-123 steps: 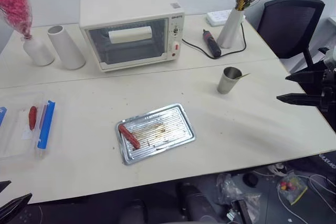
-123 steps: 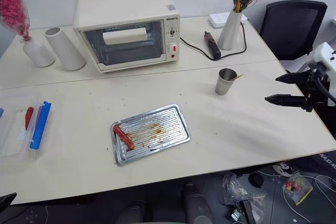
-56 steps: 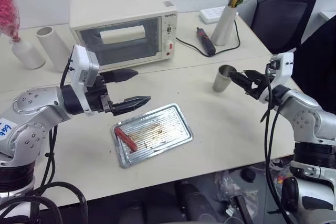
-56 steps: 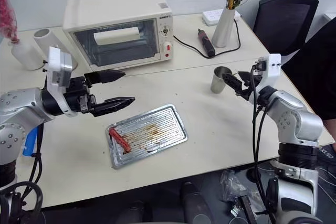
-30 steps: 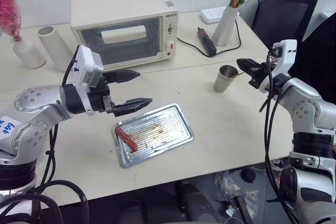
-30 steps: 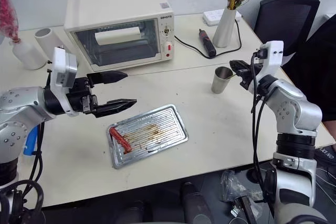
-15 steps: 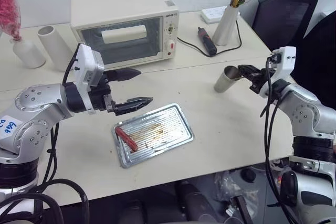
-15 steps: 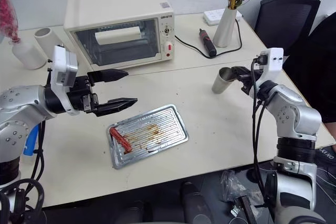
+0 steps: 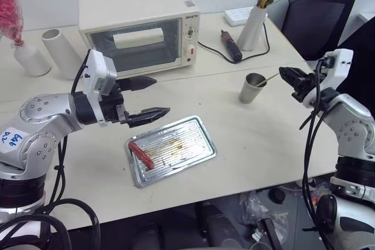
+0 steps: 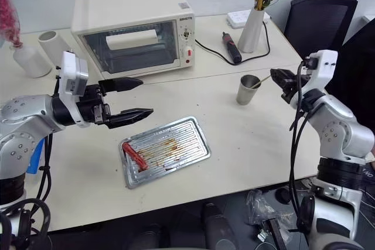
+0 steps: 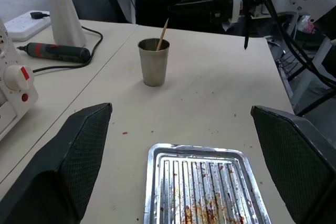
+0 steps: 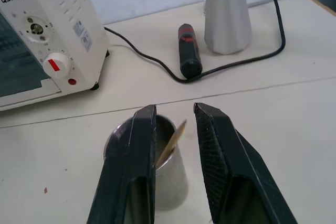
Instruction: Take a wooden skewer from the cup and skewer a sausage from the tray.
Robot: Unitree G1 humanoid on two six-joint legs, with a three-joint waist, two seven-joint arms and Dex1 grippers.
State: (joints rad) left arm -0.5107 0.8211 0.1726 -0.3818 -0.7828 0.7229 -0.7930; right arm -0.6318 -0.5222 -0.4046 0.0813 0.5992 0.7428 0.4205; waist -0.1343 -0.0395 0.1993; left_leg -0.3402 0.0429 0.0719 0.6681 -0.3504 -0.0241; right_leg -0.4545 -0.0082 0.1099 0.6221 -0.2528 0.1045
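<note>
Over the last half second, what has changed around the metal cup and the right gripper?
The small silvery metal cup, tipped toward the right gripper half a second ago, now stands upright again. The gripper has drawn back clear of it, slightly open and empty; the thin wooden skewer is still in the cup. The left gripper, ribbed metal tray and red sausage stayed put.

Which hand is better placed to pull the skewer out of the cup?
Right. The right hand sits beside the cup, its fingers lined up with the skewer; the left hand hovers by the tray.
</note>
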